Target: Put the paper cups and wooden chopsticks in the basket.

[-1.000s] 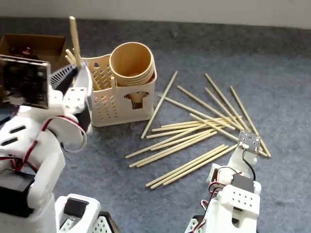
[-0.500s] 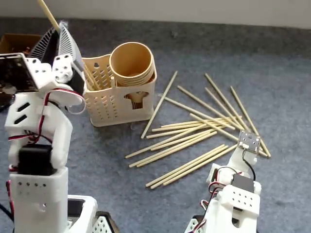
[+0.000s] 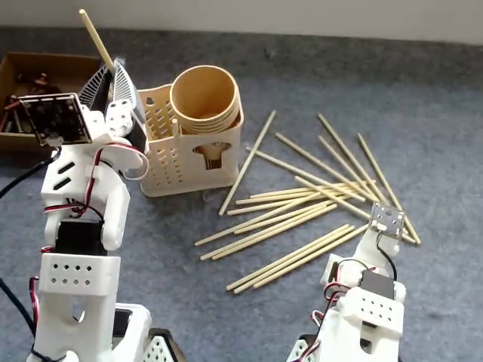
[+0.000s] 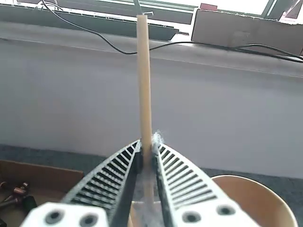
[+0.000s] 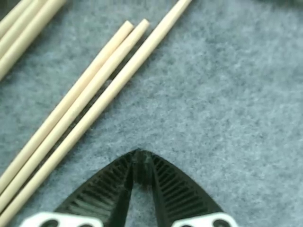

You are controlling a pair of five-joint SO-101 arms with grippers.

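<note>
The left arm stands upright beside the basket [image 3: 181, 162], its gripper [image 3: 115, 69] clamped on one chopstick [image 3: 96, 36] tilted away from the cups [image 3: 205, 98] inside. It has swung nearer the basket. The right gripper [image 5: 141, 158] sits closed and empty beside loose chopsticks [image 3: 302, 207], with bare tabletop [image 3: 430, 98] beyond.

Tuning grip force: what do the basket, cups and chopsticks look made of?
basket: seemingly cream moulded plastic, smooth, with rows of holes. cups: tan paper, matte, nested rims. chopsticks: pale wood, matte, likely unvarnished.
</note>
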